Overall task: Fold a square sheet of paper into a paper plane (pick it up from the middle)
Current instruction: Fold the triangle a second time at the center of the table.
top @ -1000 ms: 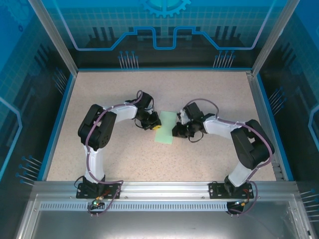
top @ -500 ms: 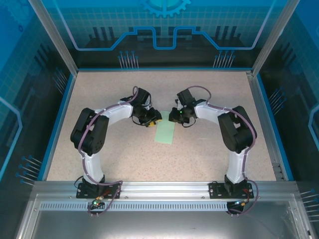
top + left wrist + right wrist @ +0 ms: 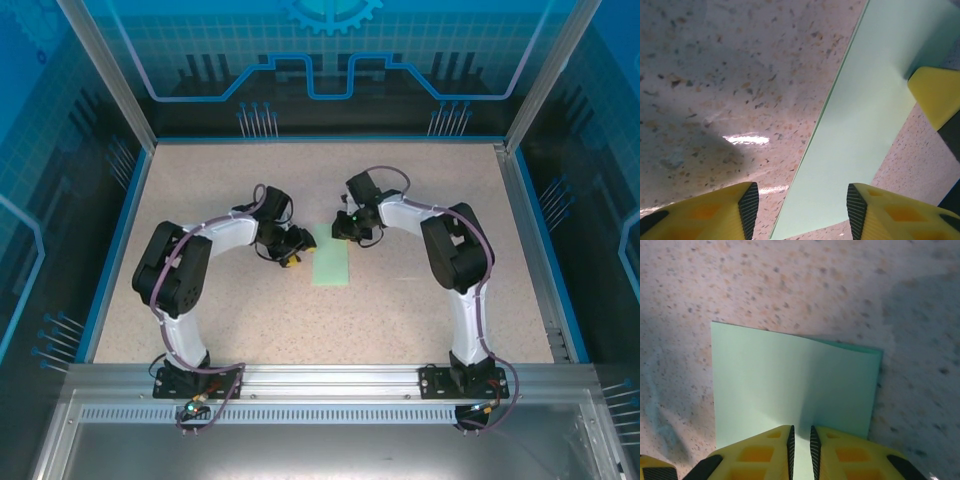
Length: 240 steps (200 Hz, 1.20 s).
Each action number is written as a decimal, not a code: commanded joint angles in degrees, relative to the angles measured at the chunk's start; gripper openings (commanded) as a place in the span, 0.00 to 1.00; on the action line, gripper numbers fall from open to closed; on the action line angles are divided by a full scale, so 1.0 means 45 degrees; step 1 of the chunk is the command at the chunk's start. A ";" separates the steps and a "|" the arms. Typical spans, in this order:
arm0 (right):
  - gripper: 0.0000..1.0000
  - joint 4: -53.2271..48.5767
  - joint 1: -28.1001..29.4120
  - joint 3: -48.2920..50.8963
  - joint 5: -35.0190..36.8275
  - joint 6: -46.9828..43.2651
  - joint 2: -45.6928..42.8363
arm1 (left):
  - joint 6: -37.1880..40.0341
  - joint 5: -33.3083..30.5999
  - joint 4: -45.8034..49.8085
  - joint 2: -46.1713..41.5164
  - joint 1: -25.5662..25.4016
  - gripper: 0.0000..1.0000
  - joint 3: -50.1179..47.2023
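The square sheet of paper [image 3: 333, 262] is pale mint green and lies on the speckled table, folded into a long rectangle; no paper plane shape shows. My left gripper [image 3: 296, 246] sits at its left edge and is open, its pads [image 3: 749, 210] straddling the near corner of the sheet [image 3: 875, 115] with nothing between them. My right gripper [image 3: 345, 228] is at the sheet's far end. In the right wrist view its jaws [image 3: 801, 440] stand almost together, tips down over the paper [image 3: 790, 380], whose right side bulges slightly.
The speckled table [image 3: 220, 320] is ringed by a blue rim [image 3: 118, 250] and transparent walls. A yellow finger of the right gripper [image 3: 937, 95] rests on the sheet in the left wrist view. Both arms arch inward toward the middle.
The right gripper moved toward the far side. The left gripper opened at the sheet's left edge. The right gripper shifted from the sheet's right side to its far end.
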<state>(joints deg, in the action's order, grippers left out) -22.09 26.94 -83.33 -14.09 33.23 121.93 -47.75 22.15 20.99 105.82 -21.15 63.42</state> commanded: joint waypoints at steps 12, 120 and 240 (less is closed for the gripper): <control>0.19 -0.0639 -0.0105 -0.0544 -0.0496 -0.0637 0.0158 | -0.0692 0.0638 -0.0466 -0.0714 0.0070 0.55 -0.0729; 0.19 -0.0392 -0.0010 -0.0499 -0.0440 0.0776 0.0048 | -0.1790 0.1459 -0.1625 -0.1328 -0.0651 0.60 -0.2037; 0.18 -0.1552 -0.0661 -0.0135 0.0105 0.2354 0.0793 | -0.2066 0.2022 -0.1859 -0.0762 -0.1179 0.63 -0.1813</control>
<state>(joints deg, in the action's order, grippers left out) -25.54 25.10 -85.17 -14.37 41.69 122.80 -55.88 29.50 12.10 101.32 -25.74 54.78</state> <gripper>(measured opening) 0.183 0.629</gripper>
